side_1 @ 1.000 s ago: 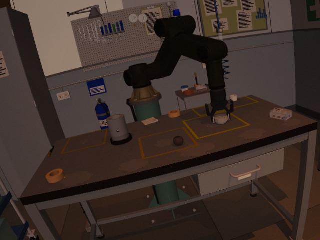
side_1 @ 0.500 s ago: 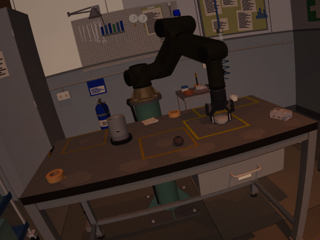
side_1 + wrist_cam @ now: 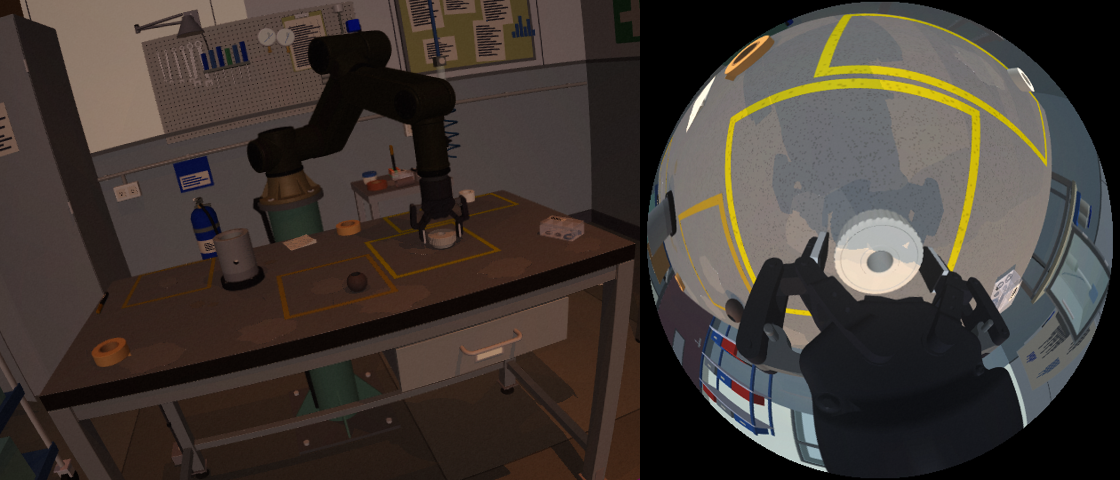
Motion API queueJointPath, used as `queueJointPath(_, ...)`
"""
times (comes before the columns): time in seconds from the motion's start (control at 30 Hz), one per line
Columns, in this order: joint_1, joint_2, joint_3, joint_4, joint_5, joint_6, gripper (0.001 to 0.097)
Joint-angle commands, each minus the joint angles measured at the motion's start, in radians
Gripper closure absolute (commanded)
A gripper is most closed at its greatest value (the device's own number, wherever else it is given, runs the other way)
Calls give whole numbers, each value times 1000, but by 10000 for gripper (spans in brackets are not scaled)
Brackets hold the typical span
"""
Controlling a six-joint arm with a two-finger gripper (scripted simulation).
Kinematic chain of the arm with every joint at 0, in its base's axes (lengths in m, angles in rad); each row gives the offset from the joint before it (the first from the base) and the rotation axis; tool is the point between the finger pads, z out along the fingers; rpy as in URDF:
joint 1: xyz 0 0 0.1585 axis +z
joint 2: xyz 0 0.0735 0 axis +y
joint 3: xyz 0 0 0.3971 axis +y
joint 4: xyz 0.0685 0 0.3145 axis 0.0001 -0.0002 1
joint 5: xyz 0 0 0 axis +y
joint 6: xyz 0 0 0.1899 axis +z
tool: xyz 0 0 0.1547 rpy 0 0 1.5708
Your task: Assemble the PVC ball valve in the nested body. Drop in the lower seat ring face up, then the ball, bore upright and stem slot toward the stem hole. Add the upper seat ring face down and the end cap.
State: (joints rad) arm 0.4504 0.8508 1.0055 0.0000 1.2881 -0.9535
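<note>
In the right-hand yellow-taped square on the bench sits the white knurled end cap (image 3: 441,238) (image 3: 878,259), flat on the surface with its centre hole facing up. My gripper (image 3: 439,231) (image 3: 875,259) hangs straight over it, open, with a finger on either side of the cap and nothing held. The dark ball (image 3: 356,281) (image 3: 733,310) lies in the middle taped square. The grey valve body (image 3: 237,257) stands upright in its black nest toward the left, its stem hole facing the front. A small white ring (image 3: 467,195) (image 3: 1023,79) lies just behind the far-right taped square.
Behind the bench are the arm's green pedestal (image 3: 291,217), a pegboard wall and a small side table. An orange tape roll (image 3: 348,227) (image 3: 749,56) and a paper note (image 3: 300,242) lie near the back edge, another orange roll (image 3: 110,352) front left, a small box (image 3: 561,228) at right.
</note>
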Motion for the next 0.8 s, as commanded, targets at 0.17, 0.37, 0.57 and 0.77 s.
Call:
queueJointPath(0.17,0,-51,-48,0,92,0,81)
queueJointPath(0.37,0,-90,-109,0,193,0,81)
queueJointPath(0.57,0,-97,-124,0,217,0,81)
queueJointPath(0.77,0,-97,-125,0,218,0,81)
